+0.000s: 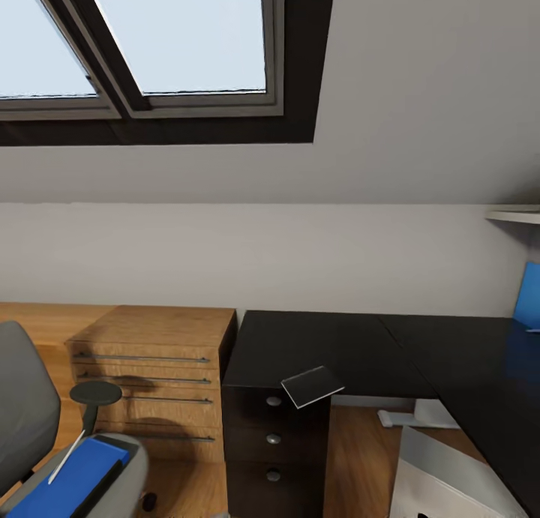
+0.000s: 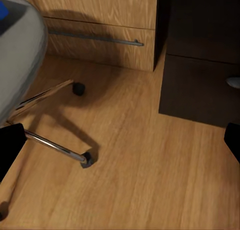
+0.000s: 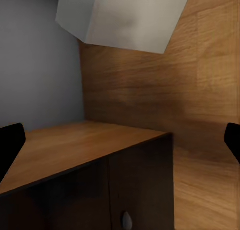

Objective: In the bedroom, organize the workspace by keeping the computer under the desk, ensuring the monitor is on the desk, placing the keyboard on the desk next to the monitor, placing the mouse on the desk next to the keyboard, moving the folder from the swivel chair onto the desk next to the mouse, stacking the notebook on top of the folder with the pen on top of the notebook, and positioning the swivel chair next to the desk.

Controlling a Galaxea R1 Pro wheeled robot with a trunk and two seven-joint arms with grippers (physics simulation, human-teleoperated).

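Observation:
The grey swivel chair (image 1: 26, 405) stands at the lower left, and the blue folder (image 1: 71, 482) lies on its seat. Across the folder rests a thin white pen (image 1: 67, 456). On the black desk (image 1: 330, 345), the small black notebook (image 1: 312, 386) sits at the front edge above the drawer pedestal (image 1: 274, 443). The light grey computer (image 1: 442, 480) stands on the floor under the desk's right wing. My left gripper (image 2: 120, 145) is open above the floor by the chair's chrome base (image 2: 52, 145). Near the computer (image 3: 125, 15) and the pedestal, my right gripper (image 3: 120, 142) is open. Monitor, keyboard and mouse are out of view.
A light wood cabinet (image 1: 154, 375) with bar handles stands between the chair and the desk. A blue panel (image 1: 529, 297) shows at the far right on the desk. White desk legs (image 1: 412, 414) stand behind the computer. The sloped ceiling holds a roof window (image 1: 172, 38).

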